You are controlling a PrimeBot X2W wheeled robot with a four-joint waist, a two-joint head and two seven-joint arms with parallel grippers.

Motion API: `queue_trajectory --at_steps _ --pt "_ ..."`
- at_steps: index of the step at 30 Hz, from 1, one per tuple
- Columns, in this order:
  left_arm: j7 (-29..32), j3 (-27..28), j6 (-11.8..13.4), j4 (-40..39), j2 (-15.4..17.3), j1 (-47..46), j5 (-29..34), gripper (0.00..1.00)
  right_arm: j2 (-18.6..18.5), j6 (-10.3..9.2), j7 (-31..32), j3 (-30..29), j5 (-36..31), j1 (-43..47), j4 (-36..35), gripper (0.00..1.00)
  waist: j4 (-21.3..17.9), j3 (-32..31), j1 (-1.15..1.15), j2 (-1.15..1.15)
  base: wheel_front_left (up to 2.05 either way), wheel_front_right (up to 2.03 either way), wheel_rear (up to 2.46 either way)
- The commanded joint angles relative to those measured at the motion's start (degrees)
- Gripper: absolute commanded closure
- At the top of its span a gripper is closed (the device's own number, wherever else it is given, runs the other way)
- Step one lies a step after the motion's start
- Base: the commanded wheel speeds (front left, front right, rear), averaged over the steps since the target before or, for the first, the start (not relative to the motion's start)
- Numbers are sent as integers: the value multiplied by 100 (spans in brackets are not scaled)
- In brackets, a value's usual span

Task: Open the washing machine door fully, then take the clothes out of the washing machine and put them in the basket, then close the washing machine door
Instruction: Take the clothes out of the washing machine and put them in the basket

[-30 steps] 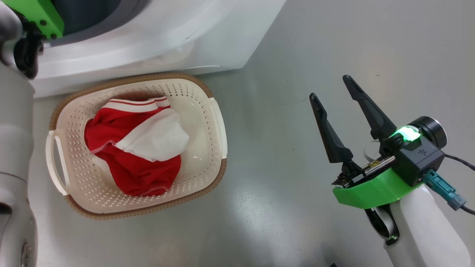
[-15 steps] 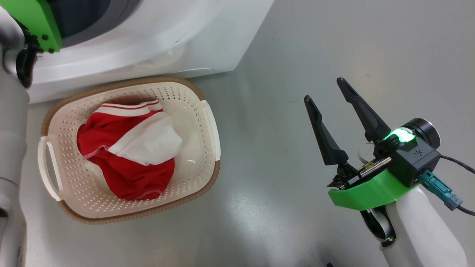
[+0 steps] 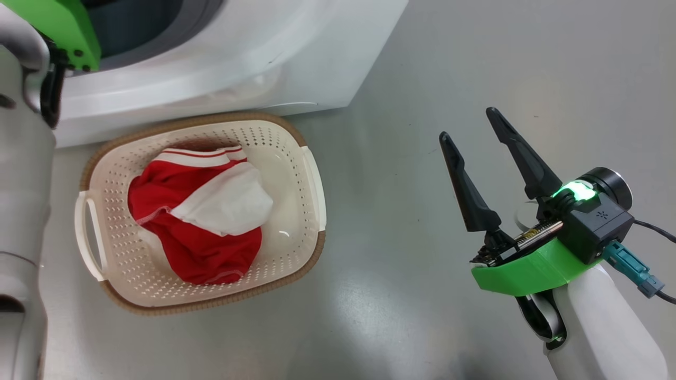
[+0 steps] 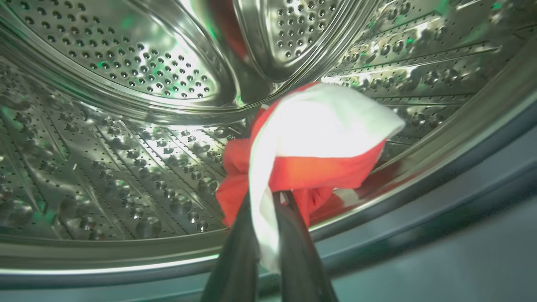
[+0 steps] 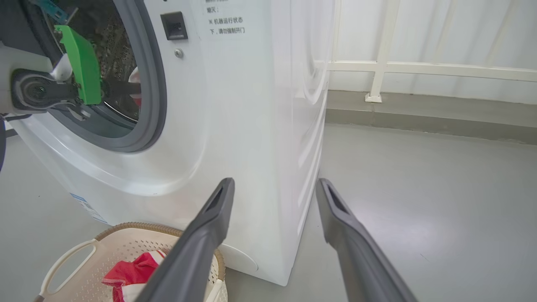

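Inside the washing machine, the left wrist view shows the left gripper pinched onto a red-and-white garment in the steel drum. The head view adds the basket before the machine, holding a second garment, and the right gripper, spread wide and empty, off the machine's right corner.

The left claw is clamped shut on a red-and-white garment, and its pale forearm is seen along the head view's left edge. The right claw is held wide open, fingers spread apart, above its white forearm
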Motion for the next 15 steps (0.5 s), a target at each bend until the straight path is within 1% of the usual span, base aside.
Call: queue_trajectory --at_steps 1,5,9,11,15 --pt "-159 16 -36 -157 232 67 -59 100 9 36 -37 92 -11 126 -132 0 56 -54 0 0 0 0 0" --pt "-446 44 -64 -262 170 223 -174 100 -18 36 -37 63 -6 158 -114 0 143 -158 0 0 0 0 0" --pt "-577 94 -87 -555 89 438 -311 100 -30 36 -37 -12 -16 221 -127 0 272 -267 0 0 0 0 0" --pt "-595 104 -95 -817 43 586 -351 100 -27 36 -37 -32 -25 254 -134 0 340 -333 0 0 0 0 0" --pt "-600 260 -83 -1669 37 1035 -384 100 -14 36 -37 -40 -44 324 -131 0 439 -497 0 0 0 0 0"
